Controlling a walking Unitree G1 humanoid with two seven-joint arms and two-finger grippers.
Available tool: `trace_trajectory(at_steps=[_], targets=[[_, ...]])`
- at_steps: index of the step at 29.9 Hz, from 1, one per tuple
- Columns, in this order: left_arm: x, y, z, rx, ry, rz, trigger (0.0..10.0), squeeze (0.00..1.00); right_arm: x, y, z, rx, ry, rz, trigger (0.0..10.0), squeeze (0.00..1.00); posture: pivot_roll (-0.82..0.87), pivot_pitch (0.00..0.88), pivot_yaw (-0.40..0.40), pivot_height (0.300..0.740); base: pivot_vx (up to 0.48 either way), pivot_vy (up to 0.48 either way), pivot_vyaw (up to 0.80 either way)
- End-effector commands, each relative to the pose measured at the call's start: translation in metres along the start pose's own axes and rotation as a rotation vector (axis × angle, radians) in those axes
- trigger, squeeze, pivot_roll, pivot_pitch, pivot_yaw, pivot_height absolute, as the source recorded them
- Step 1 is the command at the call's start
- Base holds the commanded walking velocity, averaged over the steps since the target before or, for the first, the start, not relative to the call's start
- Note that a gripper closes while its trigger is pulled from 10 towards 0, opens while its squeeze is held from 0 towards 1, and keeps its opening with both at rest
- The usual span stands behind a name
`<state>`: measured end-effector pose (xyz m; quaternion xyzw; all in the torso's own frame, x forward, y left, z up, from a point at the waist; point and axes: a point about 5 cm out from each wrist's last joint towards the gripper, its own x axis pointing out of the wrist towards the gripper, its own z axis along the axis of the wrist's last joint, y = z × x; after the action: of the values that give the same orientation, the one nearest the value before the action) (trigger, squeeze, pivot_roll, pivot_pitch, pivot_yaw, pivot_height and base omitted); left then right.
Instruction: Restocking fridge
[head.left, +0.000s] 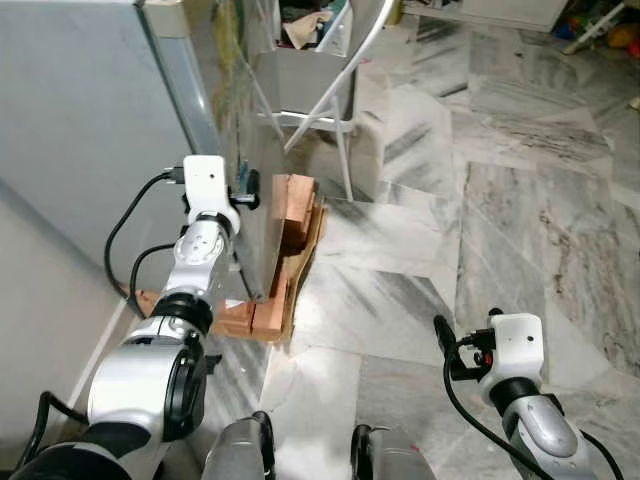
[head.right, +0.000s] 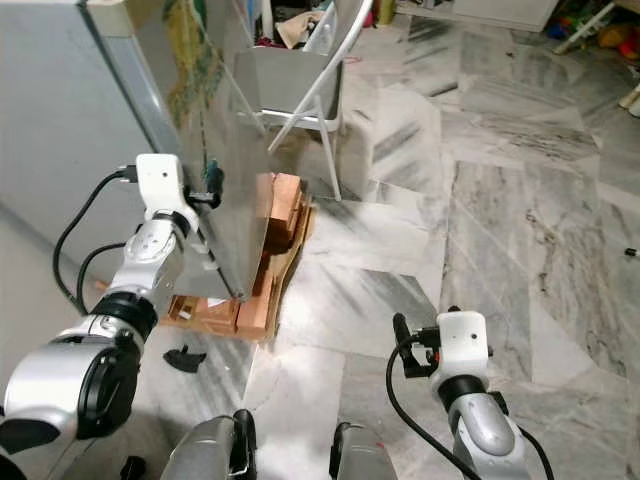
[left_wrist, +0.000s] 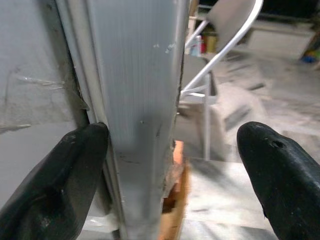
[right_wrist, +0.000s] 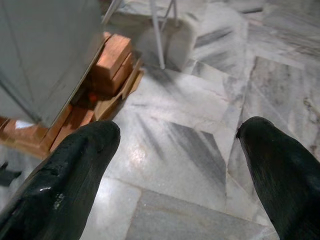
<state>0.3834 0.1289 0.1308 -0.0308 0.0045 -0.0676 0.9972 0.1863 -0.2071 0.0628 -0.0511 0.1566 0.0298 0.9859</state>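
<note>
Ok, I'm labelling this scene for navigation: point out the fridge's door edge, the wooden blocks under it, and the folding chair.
Grey metal fridge door edge (left_wrist: 142, 100), left wrist view, its front face.
Orange-brown wooden blocks (head.left: 292, 205), left eye view, top block.
White metal folding chair (head.left: 345, 150), left eye view, front leg.

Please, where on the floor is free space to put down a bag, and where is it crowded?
Free: the marble floor right of the wooden blocks and ahead of the right gripper. Crowded: the fridge corner, where the left gripper straddles its edge, and the folding chair behind.
</note>
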Motion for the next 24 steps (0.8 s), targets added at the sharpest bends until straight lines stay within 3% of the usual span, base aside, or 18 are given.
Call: trace_trajectory(at_steps=[1, 2, 3, 6, 8, 11, 12, 13, 14, 16, 18, 19, 20, 22, 24], targets=[[0.010, -0.067, 0.031, -0.054, -0.098, -0.322, 10.0, 0.00, -0.004, -0.001, 0.003, -0.012, -0.006, 0.011, 10.0, 0.00, -0.13, 0.170, 0.000, 0.740, 0.000, 0.000, 0.00], [0.009, -0.079, 0.033, -0.088, -0.099, -0.378, 10.0, 0.00, -0.005, -0.001, 0.002, -0.017, -0.001, 0.011, 10.0, 0.00, -0.13, 0.170, 0.000, 0.740, 0.000, 0.000, 0.00], [0.000, -0.106, 0.036, -0.067, -0.124, -0.544, 10.0, 0.00, -0.006, -0.002, 0.001, -0.016, 0.004, 0.006, 10.0, 0.00, -0.13, 0.170, 0.001, 0.740, 0.000, 0.000, 0.00], [-0.036, -0.160, 0.039, -0.064, -0.162, -0.880, 10.0, 0.00, -0.007, -0.003, -0.001, -0.011, 0.009, -0.004, 10.0, 0.00, -0.11, 0.169, 0.005, 0.740, 0.000, 0.000, 0.00], [-0.063, -0.180, 0.035, -0.094, -0.148, -1.001, 10.0, 0.00, -0.005, -0.001, -0.002, -0.006, 0.011, 0.000, 10.0, 0.00, -0.11, 0.170, 0.005, 0.740, 0.000, 0.000, 0.00], [-0.071, -0.184, 0.030, -0.105, -0.147, -1.003, 10.0, 0.00, -0.003, 0.001, -0.003, -0.004, 0.012, 0.005, 10.0, 0.00, -0.10, 0.169, 0.006, 0.740, 0.000, 0.000, 0.00], [-0.067, -0.178, 0.024, -0.084, -0.143, -0.957, 10.0, 0.00, -0.003, 0.002, -0.003, -0.003, 0.013, 0.008, 10.0, 0.00, -0.10, 0.168, 0.007, 0.740, 0.000, 0.000, 0.00], [-0.055, -0.157, 0.012, -0.032, -0.134, -0.826, 10.0, 0.00, -0.002, 0.002, -0.003, 0.004, 0.014, 0.010, 10.0, 0.00, -0.10, 0.167, 0.007, 0.740, 0.000, 0.000, 0.00], [-0.055, -0.157, 0.012, -0.032, -0.134, -0.826, 10.0, 0.00, -0.002, 0.002, -0.003, 0.004, 0.014, 0.010, 10.0, 0.00, -0.10, 0.167, 0.007, 0.740, 0.000, 0.000, 0.00], [-0.039, -0.109, 0.003, 0.036, -0.121, -0.615, 10.0, 0.00, -0.001, 0.001, -0.003, 0.011, 0.007, 0.005, 10.0, 0.00, -0.09, 0.164, 0.005, 0.740, 0.000, 0.000, 0.00], [-0.040, -0.083, -0.001, 0.085, -0.109, -0.551, 10.0, 0.00, 0.000, 0.002, -0.002, 0.008, 0.002, 0.005, 10.0, 0.00, -0.07, 0.163, 0.008, 0.740, 0.000, 0.000, 0.00], [-0.043, -0.060, -0.004, 0.185, -0.128, -0.493, 10.0, 0.00, 0.001, 0.001, 0.000, 0.003, -0.012, 0.000, 10.0, 0.00, -0.05, 0.164, 0.015, 0.740, 0.000, 0.000, 0.00], [-0.047, -0.049, -0.006, 0.224, -0.119, -0.475, 10.0, 0.00, 0.001, 0.001, 0.001, 0.001, -0.020, -0.004, 10.0, 0.00, -0.04, 0.165, 0.019, 0.740, 0.000, 0.000, 0.00], [-0.060, -0.022, -0.014, 0.249, -0.063, -0.429, 10.0, 0.00, 0.004, 0.001, 0.005, 0.000, -0.037, -0.016, 10.0, 0.00, -0.03, 0.165, 0.028, 0.740, 0.000, -0.169, 0.00], [-0.071, 0.000, -0.022, 0.217, -0.013, -0.340, 10.0, 0.00, 0.007, 0.000, 0.007, 0.010, -0.054, -0.036, 10.0, 0.00, -0.03, 0.167, 0.033, 0.740, 0.000, -0.396, 0.00]])
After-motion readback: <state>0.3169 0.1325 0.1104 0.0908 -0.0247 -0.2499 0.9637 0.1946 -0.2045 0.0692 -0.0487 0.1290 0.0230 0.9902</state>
